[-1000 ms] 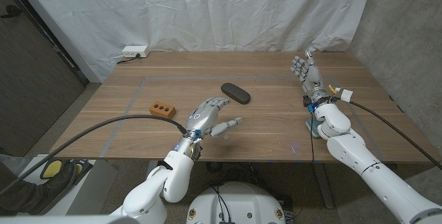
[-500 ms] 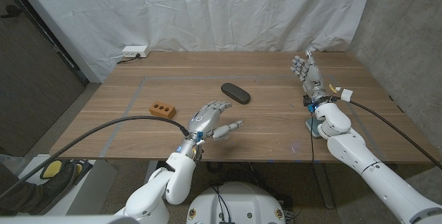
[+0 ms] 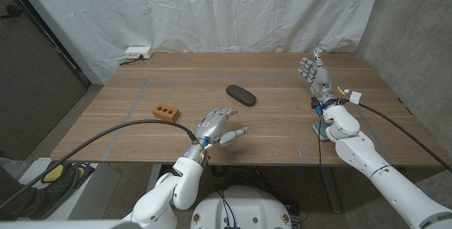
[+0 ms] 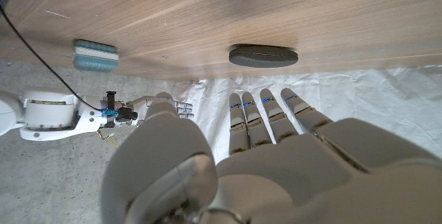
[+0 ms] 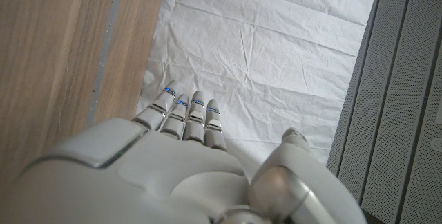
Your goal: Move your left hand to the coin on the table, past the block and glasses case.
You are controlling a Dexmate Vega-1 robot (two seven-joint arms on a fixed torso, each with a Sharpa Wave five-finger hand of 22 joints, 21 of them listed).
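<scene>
My left hand (image 3: 215,124) hangs empty, fingers spread, near the bench's (image 3: 282,126) front edge. The glasses case (image 3: 240,95) lies beyond it, well apart; the block (image 3: 166,111) sits left of the case. I cannot make out the coin. Far right of the case, my right hand (image 3: 315,75) stands upright, fingers apart, holding nothing.

Even, soft overhead light, faint shadows on the table (image 3: 282,123), sharp frames, no glare.
</scene>
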